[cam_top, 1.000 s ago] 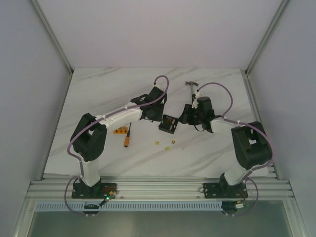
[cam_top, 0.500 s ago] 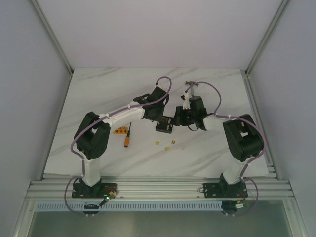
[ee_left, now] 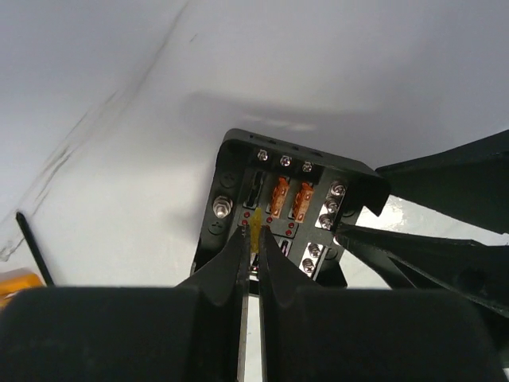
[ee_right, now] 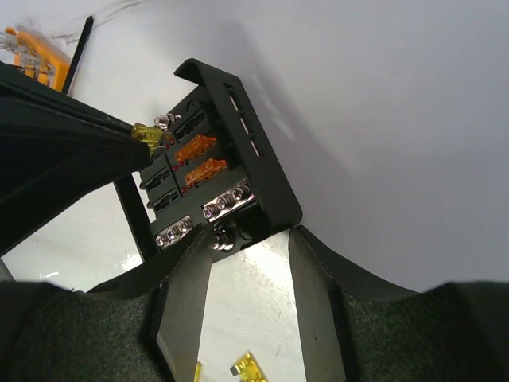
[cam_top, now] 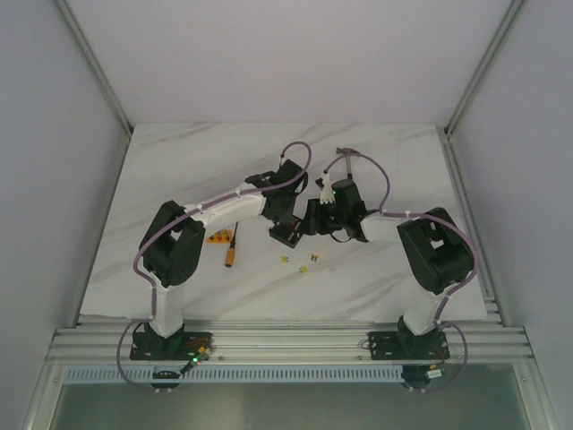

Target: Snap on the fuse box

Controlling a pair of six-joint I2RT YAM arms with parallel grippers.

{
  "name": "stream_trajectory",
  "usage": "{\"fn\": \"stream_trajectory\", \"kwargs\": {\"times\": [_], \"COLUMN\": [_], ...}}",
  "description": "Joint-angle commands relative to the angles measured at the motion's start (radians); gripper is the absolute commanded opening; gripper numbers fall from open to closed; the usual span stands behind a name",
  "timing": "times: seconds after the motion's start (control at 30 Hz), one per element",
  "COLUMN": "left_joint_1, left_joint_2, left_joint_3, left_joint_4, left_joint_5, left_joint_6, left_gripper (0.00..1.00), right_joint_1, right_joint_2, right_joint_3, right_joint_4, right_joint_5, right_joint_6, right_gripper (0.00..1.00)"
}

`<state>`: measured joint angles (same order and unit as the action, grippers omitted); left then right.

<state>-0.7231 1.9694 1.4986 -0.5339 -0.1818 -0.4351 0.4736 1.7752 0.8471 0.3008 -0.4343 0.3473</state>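
The fuse box (cam_top: 287, 236) is a small black square box on the marble table, with two orange fuses (ee_left: 290, 197) seated in its slots. My left gripper (ee_left: 253, 235) is shut on a small yellow fuse (ee_left: 255, 227), held upright over an empty slot at the box's left side. The same yellow fuse (ee_right: 147, 134) shows at that gripper's tip in the right wrist view. My right gripper (ee_right: 246, 235) brackets the right end of the fuse box (ee_right: 238, 143), both fingertips touching its corners. From above, left gripper (cam_top: 284, 222) and right gripper (cam_top: 306, 221) meet over the box.
Loose yellow fuses (cam_top: 309, 262) lie just in front of the box, one under my right gripper (ee_right: 248, 368). A flat orange block (cam_top: 218, 238) and a screwdriver (cam_top: 231, 250) sit to the left. A small hammer-like tool (cam_top: 346, 152) lies at the back.
Both grippers and the fuse box have shifted left and a little nearer. The right jaws have narrowed onto the box's end. The left gripper still holds the yellow fuse.
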Motion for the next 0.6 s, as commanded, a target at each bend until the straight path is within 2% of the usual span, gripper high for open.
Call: {"fn": "stream_trajectory", "kwargs": {"times": [0.0,0.3,0.57], "left_joint_1": [-0.007,-0.002,0.000], "left_joint_2": [-0.001,-0.021,-0.027], "left_joint_3": [0.030,0.042,0.029], "left_joint_4": [-0.052,-0.062,-0.063], "left_joint_5": [-0.059,-0.080,-0.072], "left_joint_6": [0.022,0.057,0.055], "left_gripper": [0.00,0.00,0.00], "right_joint_1": [0.008,-0.031,-0.035], "right_joint_2": [0.019,-0.045,0.030], "right_joint_3": [-0.013,-0.050,-0.002], "right_joint_4": [0.051,0.122,0.169], "right_joint_5": [-0.027,-0.037,-0.033], "right_joint_6": [0.000,0.053,0.119], "right_gripper": [0.49,0.52,0.48]}}
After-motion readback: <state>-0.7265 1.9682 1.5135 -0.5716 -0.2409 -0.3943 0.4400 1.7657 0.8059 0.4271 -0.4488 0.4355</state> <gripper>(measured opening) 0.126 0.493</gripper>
